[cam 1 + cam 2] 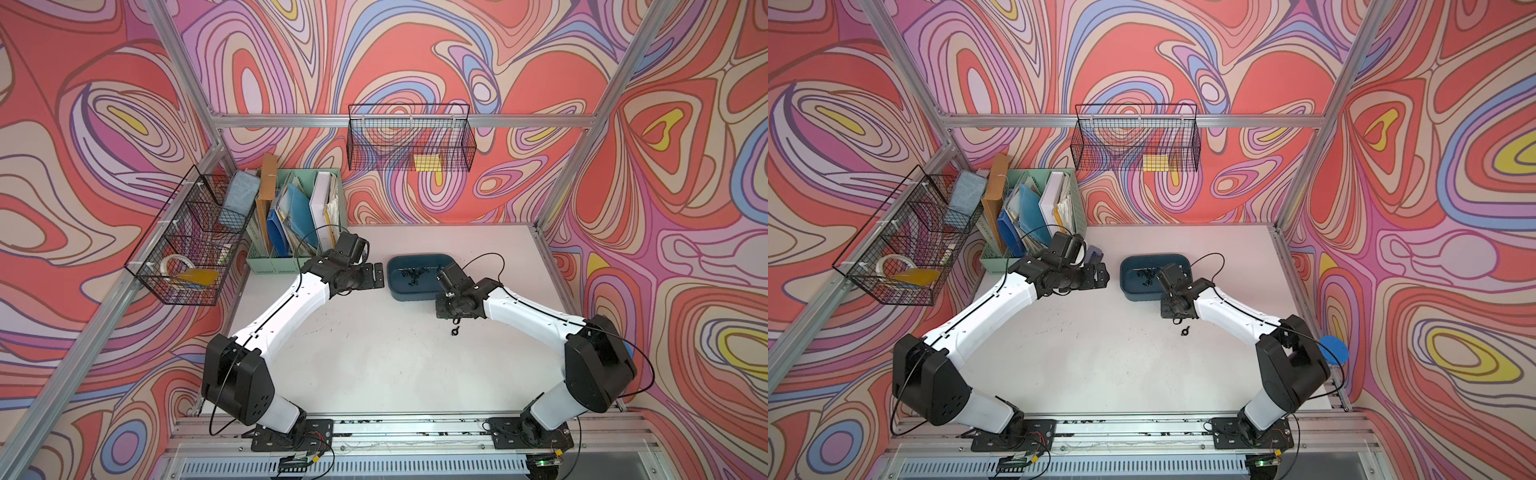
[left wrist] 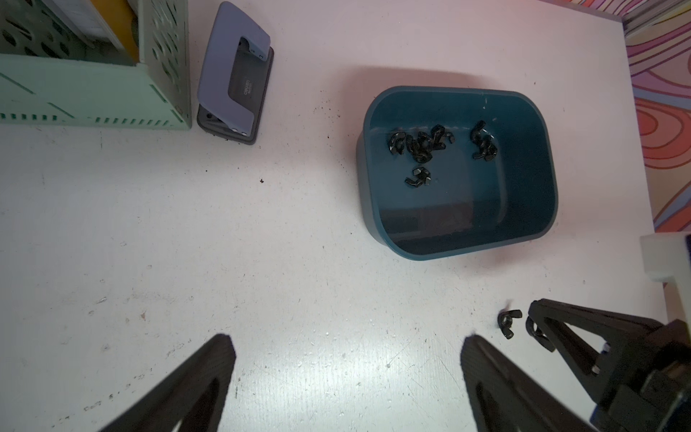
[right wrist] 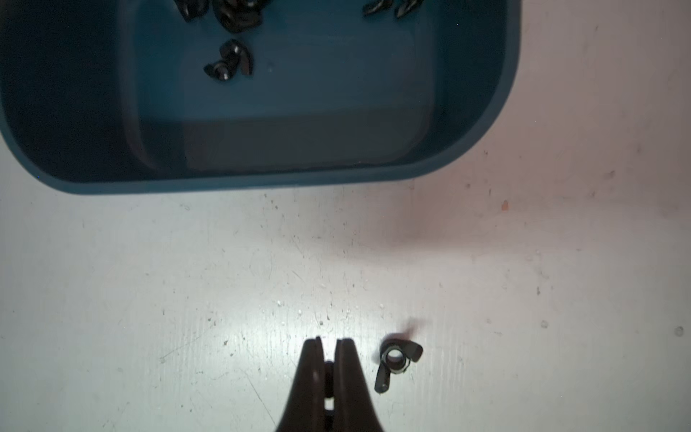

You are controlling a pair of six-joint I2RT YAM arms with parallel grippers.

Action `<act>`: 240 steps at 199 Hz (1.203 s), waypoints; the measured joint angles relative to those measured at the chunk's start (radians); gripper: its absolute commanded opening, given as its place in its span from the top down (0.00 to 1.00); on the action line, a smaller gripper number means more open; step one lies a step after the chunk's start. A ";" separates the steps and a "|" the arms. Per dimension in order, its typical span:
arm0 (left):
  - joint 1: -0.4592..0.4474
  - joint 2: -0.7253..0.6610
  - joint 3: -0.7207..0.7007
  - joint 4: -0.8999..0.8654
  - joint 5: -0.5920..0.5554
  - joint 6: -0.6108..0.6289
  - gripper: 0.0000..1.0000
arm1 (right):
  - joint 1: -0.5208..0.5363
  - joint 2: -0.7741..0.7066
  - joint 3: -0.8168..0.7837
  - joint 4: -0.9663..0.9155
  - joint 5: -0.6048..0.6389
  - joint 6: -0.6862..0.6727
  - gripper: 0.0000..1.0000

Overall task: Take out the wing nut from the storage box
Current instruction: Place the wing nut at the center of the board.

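The dark teal storage box [image 1: 415, 292] [image 1: 1142, 296] [image 2: 486, 209] [image 3: 299, 93] sits at the back right of the white table. Several black wing nuts [image 2: 418, 144] [image 3: 230, 61] lie inside it. My right gripper [image 1: 456, 319] [image 1: 1177, 319] [image 3: 329, 342] hangs low over the table just in front of the box, shut on a wing nut [image 2: 538, 333] [image 3: 329, 370]. Another wing nut [image 1: 456, 331] [image 1: 1185, 331] [image 2: 509, 321] [image 3: 396, 361] lies on the table beside its fingertips. My left gripper [image 1: 376, 270] [image 1: 1097, 270] [image 2: 347, 340] is open and empty, left of the box.
A grey-blue hole punch [image 2: 233, 74] lies beside the mint-green file organiser [image 1: 291, 232] at the back left. Black wire baskets hang on the back wall [image 1: 409, 139] and the left frame [image 1: 187, 245]. A blue disc [image 1: 1333, 349] shows behind the right arm.
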 measured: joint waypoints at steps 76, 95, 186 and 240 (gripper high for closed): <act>0.000 -0.011 -0.016 0.000 0.007 -0.003 0.01 | 0.024 -0.001 -0.100 0.038 -0.003 0.062 1.00; 0.000 -0.016 -0.016 0.000 0.007 -0.003 0.01 | 0.028 0.014 -0.105 0.056 -0.003 0.066 1.00; 0.000 -0.021 -0.016 0.000 0.007 -0.003 0.01 | 0.030 0.099 -0.117 0.096 0.010 0.086 1.00; 0.000 -0.021 -0.016 -0.001 0.007 -0.002 0.01 | 0.030 0.117 -0.120 0.108 0.021 0.088 0.95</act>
